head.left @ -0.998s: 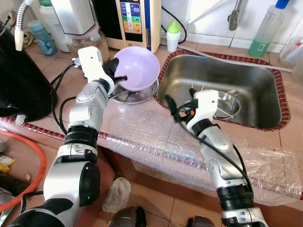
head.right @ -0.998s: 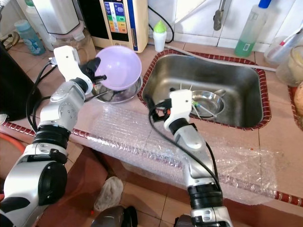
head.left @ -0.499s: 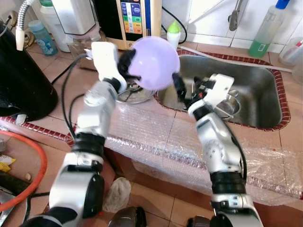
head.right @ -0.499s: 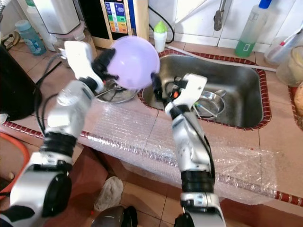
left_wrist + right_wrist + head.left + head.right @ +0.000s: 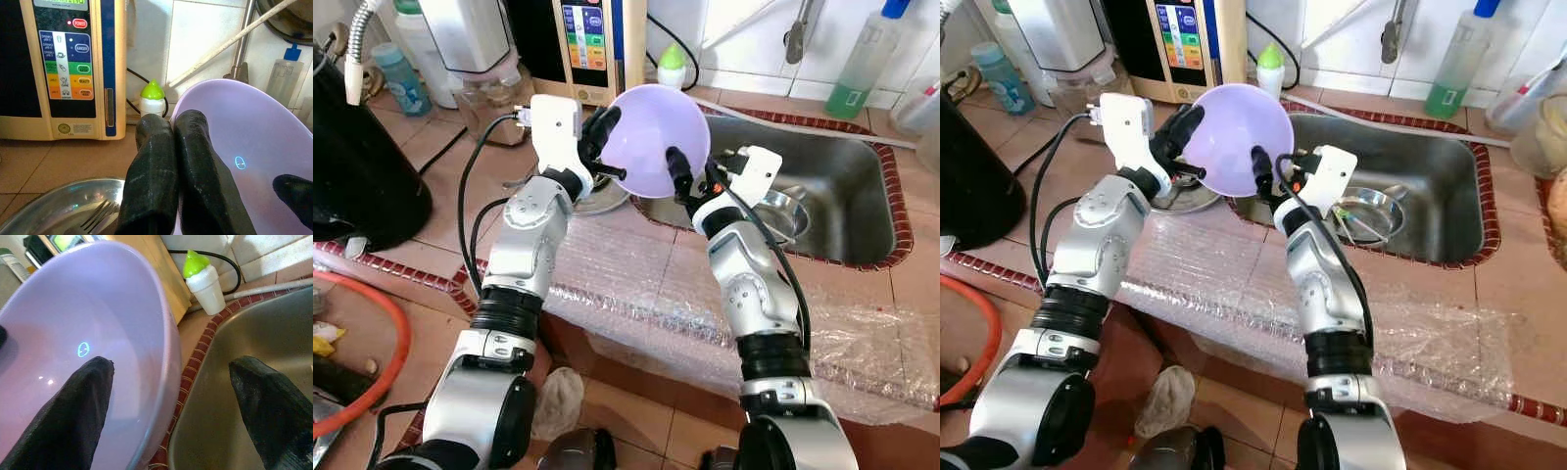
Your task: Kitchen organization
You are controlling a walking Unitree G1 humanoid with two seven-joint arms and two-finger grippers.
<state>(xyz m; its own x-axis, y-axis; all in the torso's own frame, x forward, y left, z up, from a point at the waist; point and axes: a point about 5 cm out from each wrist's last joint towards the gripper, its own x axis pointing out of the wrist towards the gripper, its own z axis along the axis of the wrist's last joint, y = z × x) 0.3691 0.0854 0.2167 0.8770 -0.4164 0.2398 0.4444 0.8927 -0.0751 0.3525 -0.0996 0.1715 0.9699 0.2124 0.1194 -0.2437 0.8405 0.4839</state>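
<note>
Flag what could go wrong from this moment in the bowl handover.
The left gripper pinches the purple bowl only at its rim; it could slip or tilt. The right gripper is open astride the opposite rim, not clamped, so an early release could drop the bowl toward the sink.

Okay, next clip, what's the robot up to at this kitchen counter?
The left gripper holds a purple bowl by its rim, lifted above the counter beside the steel sink. The right gripper is open, one finger inside the bowl and the other outside, straddling the opposite rim. It looks like a handover between arms. A metal dish with a fork sits on the counter below.
</note>
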